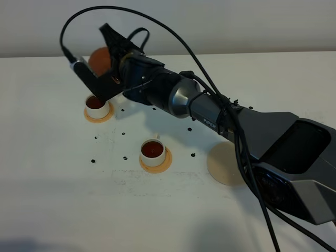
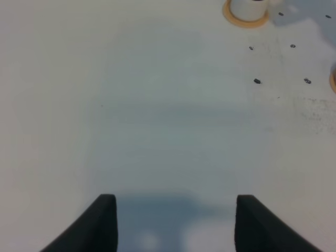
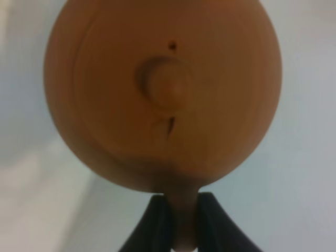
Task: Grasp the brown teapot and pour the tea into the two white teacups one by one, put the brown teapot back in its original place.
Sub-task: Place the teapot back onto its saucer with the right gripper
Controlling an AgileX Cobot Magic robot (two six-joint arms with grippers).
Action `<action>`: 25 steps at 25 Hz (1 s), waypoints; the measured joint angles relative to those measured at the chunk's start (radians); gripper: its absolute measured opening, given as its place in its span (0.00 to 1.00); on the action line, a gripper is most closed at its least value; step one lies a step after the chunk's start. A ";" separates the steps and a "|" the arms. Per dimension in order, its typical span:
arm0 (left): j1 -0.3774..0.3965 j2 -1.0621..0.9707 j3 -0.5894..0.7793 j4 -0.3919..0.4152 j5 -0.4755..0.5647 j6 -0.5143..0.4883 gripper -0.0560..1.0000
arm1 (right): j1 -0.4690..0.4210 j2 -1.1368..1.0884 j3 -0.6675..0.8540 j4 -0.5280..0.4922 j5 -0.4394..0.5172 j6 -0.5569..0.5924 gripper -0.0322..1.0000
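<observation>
My right gripper [image 1: 107, 58] reaches across to the far left and is shut on the handle of the brown teapot [image 1: 100, 59], held above the table beside the far cup. The right wrist view shows the teapot [image 3: 163, 94] from above, lid knob in the middle, its handle pinched between my fingers [image 3: 157, 220]. Two white teacups hold dark tea: the far one [image 1: 97, 106] and the near one [image 1: 153, 152], each on an orange-tan coaster. The pale beige coaster [image 1: 224, 164] lies bare, partly under my right arm. My left gripper [image 2: 176, 220] is open and empty over bare table.
Small dark specks [image 1: 124, 133] are scattered on the white table around the cups. The right arm and its cables [image 1: 220, 113] stretch across the table's middle. The far cup on its coaster [image 2: 247, 9] also shows at the edge of the left wrist view.
</observation>
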 joint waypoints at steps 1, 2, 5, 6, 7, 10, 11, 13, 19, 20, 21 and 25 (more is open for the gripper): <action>0.000 0.000 0.000 0.000 0.000 0.000 0.51 | -0.006 -0.003 0.000 0.069 0.018 0.006 0.15; 0.000 0.000 0.000 0.000 0.000 0.000 0.51 | -0.013 -0.006 0.000 0.123 0.041 0.014 0.15; 0.000 0.000 0.000 0.000 0.000 0.000 0.51 | -0.039 -0.030 0.000 0.303 0.109 0.046 0.15; 0.000 0.000 0.000 0.000 0.000 0.000 0.51 | -0.049 -0.040 0.000 0.363 0.132 0.057 0.15; 0.000 0.000 0.000 0.000 0.000 0.000 0.51 | -0.060 -0.053 0.000 0.409 0.151 0.070 0.15; 0.000 0.000 0.000 0.000 0.000 0.000 0.51 | -0.092 -0.086 -0.001 0.553 0.206 0.127 0.15; 0.000 0.000 0.000 0.000 0.000 0.000 0.51 | -0.102 -0.095 -0.001 0.588 0.228 0.146 0.15; 0.000 0.000 0.000 0.000 0.000 0.000 0.51 | -0.120 -0.099 -0.001 0.673 0.276 0.177 0.15; 0.000 0.000 0.000 0.000 0.000 0.000 0.51 | -0.134 -0.099 -0.001 0.829 0.359 0.221 0.15; 0.000 0.000 0.000 0.000 0.000 0.000 0.51 | -0.134 -0.099 -0.001 0.836 0.360 0.234 0.15; 0.000 0.000 0.000 0.000 0.000 0.000 0.51 | -0.134 -0.099 -0.001 0.839 0.360 0.252 0.15; 0.000 0.000 0.000 0.000 0.000 0.000 0.51 | -0.139 -0.099 -0.001 0.843 0.368 0.319 0.15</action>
